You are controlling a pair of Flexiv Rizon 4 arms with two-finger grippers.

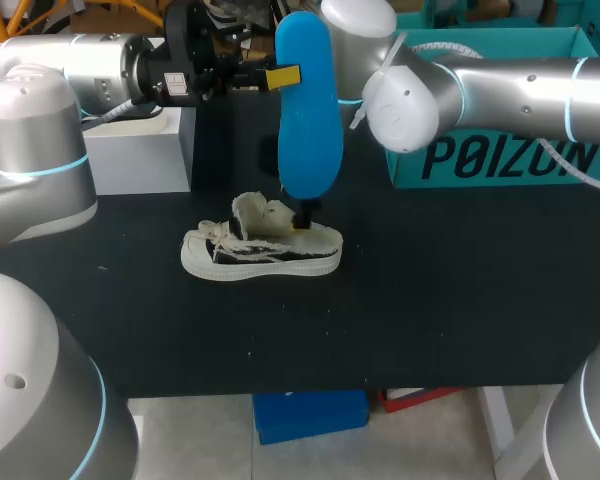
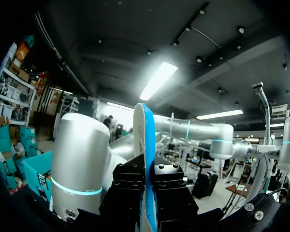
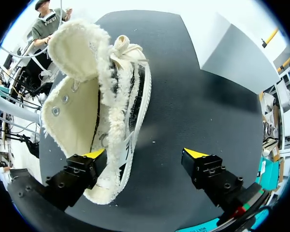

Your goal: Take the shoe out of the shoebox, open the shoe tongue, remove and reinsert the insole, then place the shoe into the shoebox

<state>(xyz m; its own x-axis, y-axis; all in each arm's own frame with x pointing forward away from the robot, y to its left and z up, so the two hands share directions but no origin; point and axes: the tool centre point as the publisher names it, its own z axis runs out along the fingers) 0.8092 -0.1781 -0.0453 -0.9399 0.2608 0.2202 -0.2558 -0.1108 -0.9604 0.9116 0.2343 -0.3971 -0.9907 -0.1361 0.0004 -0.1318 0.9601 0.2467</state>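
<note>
Shoe [image 1: 260, 255] is sitting on its sole mid-desk [image 1: 430, 300], tongue folded open. Right hand [image 3: 145, 157] is hovering over the heel end with fingers apart, one finger [image 3: 82, 171] at the heel's edge. At the shoe's 12 o'clock, left hand [image 1: 285, 76] is clamping the blue insole [image 1: 308, 110] upright in the air. Shoebox [image 1: 500, 160] is standing at 2 o'clock.

The left tool [image 1: 283, 76] hangs high, clamped on the insole [image 1: 310, 110], while the right tool [image 3: 145, 154] sits low, fingers spread wide.

Teal shoebox [image 1: 500, 165] — bold dark lettering, one word, across its near wall.
</note>
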